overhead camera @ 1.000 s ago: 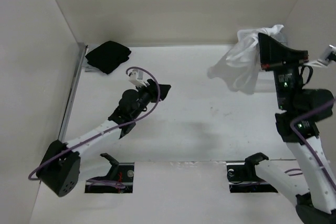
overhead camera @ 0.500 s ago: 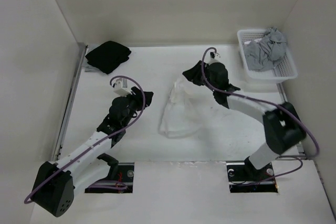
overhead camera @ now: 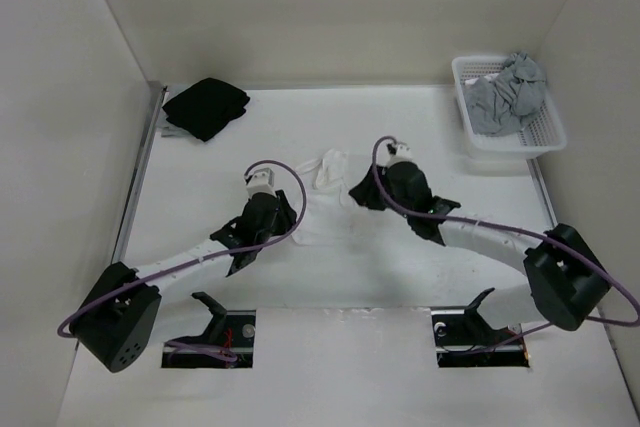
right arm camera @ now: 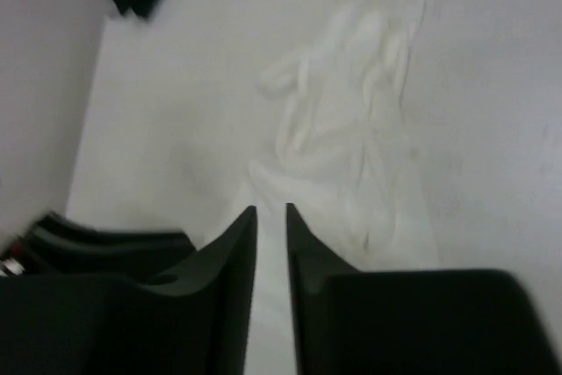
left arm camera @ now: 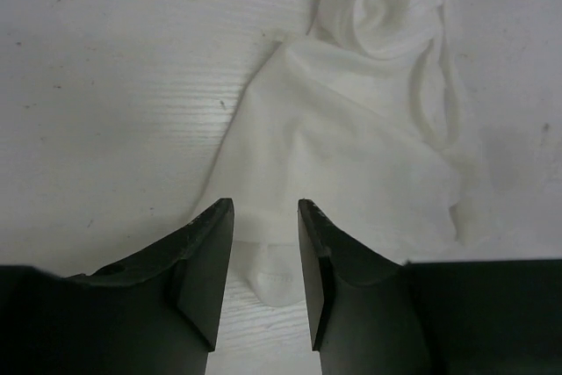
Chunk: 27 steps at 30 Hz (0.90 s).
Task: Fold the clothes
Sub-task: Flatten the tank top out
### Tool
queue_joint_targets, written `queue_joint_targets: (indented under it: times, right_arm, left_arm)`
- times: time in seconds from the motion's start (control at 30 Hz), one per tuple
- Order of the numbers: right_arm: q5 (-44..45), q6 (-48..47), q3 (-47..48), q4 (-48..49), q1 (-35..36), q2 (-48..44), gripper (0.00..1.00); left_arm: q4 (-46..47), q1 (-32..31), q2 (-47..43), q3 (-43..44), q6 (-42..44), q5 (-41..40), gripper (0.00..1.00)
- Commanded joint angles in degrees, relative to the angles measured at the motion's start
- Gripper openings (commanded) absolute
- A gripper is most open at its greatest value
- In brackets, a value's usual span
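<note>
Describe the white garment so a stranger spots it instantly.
Look at the middle of the table. The white garment lies there rumpled, thin straps looped at its far end. Its neighbours differ: black cloth far left, grey cloth in the far-right basket.

Nothing readable in any view: no text, labels, brand marks or numbers. The white garment [overhead camera: 318, 217], black cloth [overhead camera: 205, 107], basket [overhead camera: 510, 147] and tabletop [overhead camera: 200, 187] all show plain surfaces. The right wrist view is too blurred to tell whether there's any fine print.
</note>
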Motion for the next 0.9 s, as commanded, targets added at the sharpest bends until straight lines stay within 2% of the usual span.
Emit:
queue_joint_targets:
  times: [0.0,0.13,0.33,0.47,0.67,0.7,0.83,0.87]
  right_arm:
    - [6.8,-1.4,-4.4,-9.8,6.6,-1.0,0.36]
    - [12.8,-2.1,-2.3,-16.8,12.8,-0.7,0.44]
    - [18.3,-3.8,2.2,-21.6,16.2,5.0,0.45]
    - [19.2,-3.8,3.1,-21.7,16.2,8.0,0.42]
    - [19.8,-4.3,4.3,-21.7,16.2,9.6,0.3]
    - [20.4,-4.1,4.2,-21.9,16.1,9.3,0.23]
    - [21.6,-2.8,2.1,-21.7,15.6,5.4,0.15]
    - [21.3,-2.3,0.8,-21.3,14.8,4.0,0.1]
  left_arm:
    - [-0.9,0.3,0.9,1.0,1.7,-5.1,0.36]
    - [-0.5,0.9,0.9,0.2,1.1,-5.1,0.4]
    - [-0.3,1.6,0.6,0.6,1.7,-4.4,0.4]
    - [0.1,2.3,0.4,0.2,1.8,-3.5,0.4]
    - [1.1,3.2,1.4,-0.3,1.9,-2.0,0.4]
    - [1.4,3.2,1.5,-0.4,1.8,-1.8,0.4]
    - [1.5,3.2,1.7,-0.5,1.9,-1.7,0.4]
    - [1.5,3.2,1.8,-0.5,2.0,-1.6,0.4]
